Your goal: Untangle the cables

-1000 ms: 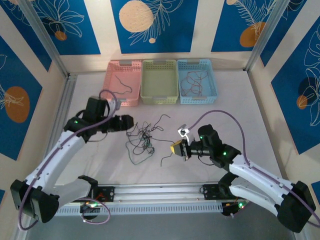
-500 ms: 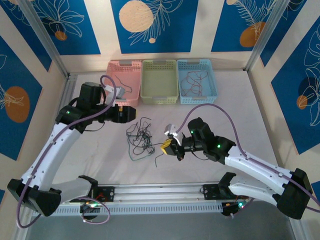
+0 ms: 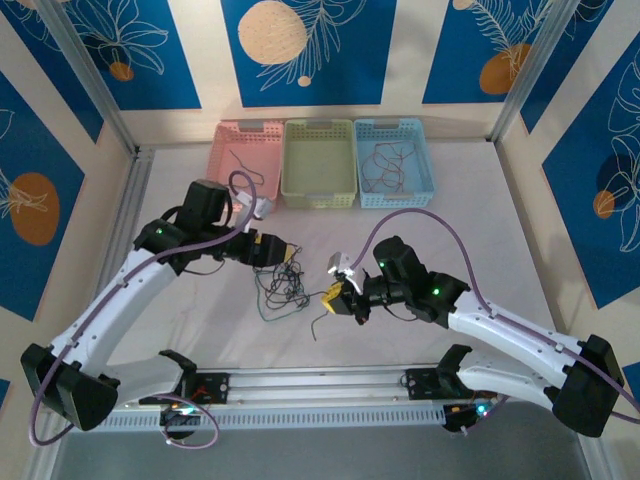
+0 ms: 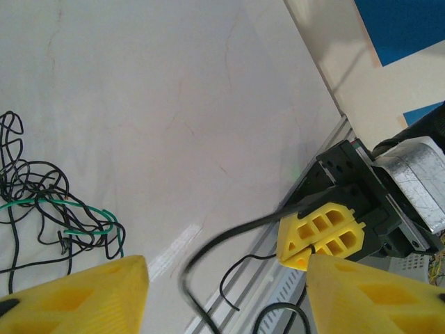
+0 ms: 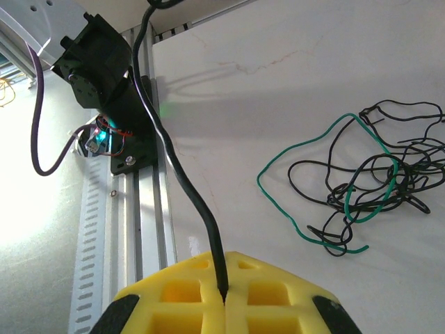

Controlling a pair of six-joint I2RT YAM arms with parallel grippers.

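**A:** Big move over the pale, faintly veined table (image 3: 480, 250). The left arm has swung over from near the pink basket (image 3: 246, 126). The left gripper (image 3: 275, 250) now hangs at the far edge of the cables (image 3: 283, 288), which are heaped mid-table between the two arms.

**B:** Its jaws stand apart, nothing pinched that I can see. And the right gripper (image 3: 335, 293)?

**A:** It hasn't budged in half a second. It's clenched on one black cable (image 5: 177, 174) running out of its fingertips.

**B:** So I'd judge one strand is anchored and the other hand is arriving to part the knot.

**A:** Textures next. The baskets are perforated plastic, and the fingers (image 4: 76, 296) are blocky yellow with cut-out cells. The strands are limp and hair-thin, mostly black, with one green wire (image 5: 348, 198) looped through.
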